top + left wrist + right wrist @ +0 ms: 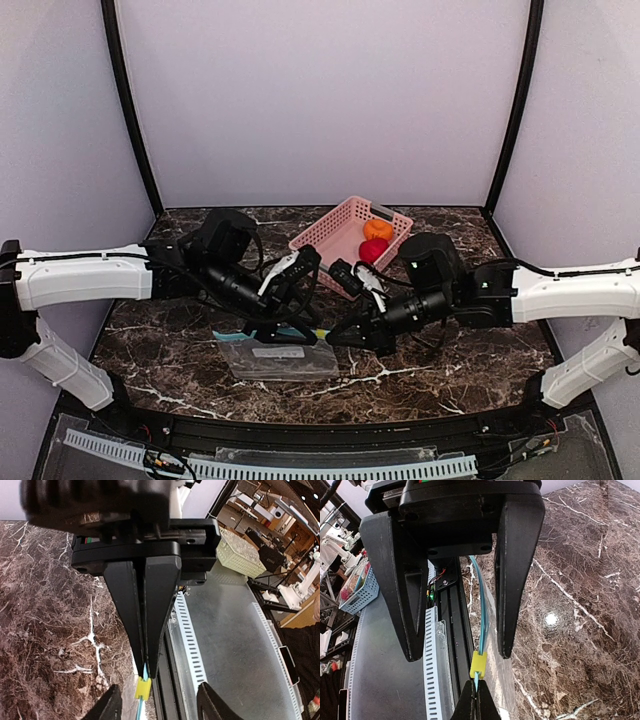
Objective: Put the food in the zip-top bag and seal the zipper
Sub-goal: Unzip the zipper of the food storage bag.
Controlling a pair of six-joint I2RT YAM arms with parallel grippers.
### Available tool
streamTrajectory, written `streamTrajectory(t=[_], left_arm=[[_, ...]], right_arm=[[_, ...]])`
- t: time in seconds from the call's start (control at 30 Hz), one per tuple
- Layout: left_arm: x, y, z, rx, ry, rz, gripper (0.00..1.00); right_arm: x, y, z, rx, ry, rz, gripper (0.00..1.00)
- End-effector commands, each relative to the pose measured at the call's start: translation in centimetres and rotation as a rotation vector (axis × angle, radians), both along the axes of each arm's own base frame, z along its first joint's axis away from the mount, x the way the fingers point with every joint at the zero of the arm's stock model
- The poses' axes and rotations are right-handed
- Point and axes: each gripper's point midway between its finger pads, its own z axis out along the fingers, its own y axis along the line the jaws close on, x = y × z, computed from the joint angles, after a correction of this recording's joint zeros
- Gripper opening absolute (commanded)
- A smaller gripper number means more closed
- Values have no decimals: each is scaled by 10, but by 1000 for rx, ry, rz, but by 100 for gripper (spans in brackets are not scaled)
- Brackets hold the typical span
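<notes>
Zipper (483, 600): thin teal plastic strip

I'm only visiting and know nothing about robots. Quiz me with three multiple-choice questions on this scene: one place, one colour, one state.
1. Where are the orange food and red food? A in the pink basket; B in the zip-top bag; C beside the basket.
2. What colour is the slider on the zipper? A white; B yellow; C pink.
3. The left arm's fingers are: A spread wide; B holding the red food; C pinched on the zipper.
Answers: 1 A, both sit in the basket, not the bag. 2 B, yellow in both wrist views. 3 C, they meet on the teal strip.
</notes>
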Motion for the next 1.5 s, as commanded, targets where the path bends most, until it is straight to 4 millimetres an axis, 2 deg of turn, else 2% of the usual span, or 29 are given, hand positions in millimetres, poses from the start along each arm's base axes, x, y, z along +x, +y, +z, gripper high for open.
streamTrajectory(t=[0.0, 0.37, 0.57, 0.83, 1.0, 1.47], left_arm=[[-4, -5, 7, -32, 11, -24, 46], [0, -5, -8, 5, 21, 2, 41], [2, -6, -12, 20, 25, 14, 28], [3, -6, -14, 28, 29, 18, 22], [2, -6, -15, 33, 34, 14, 3], [4, -4, -19, 53, 27, 25, 1]], right_arm=[[-4, 9, 12, 35, -10, 35, 0], [-3, 11, 12, 37, -9, 28, 0], [-3, 11, 12, 39, -7, 27, 0], [-2, 10, 13, 40, -10, 16, 0], [0, 10, 12, 39, -4, 8, 0], [13, 4, 6, 24, -13, -93, 0]])
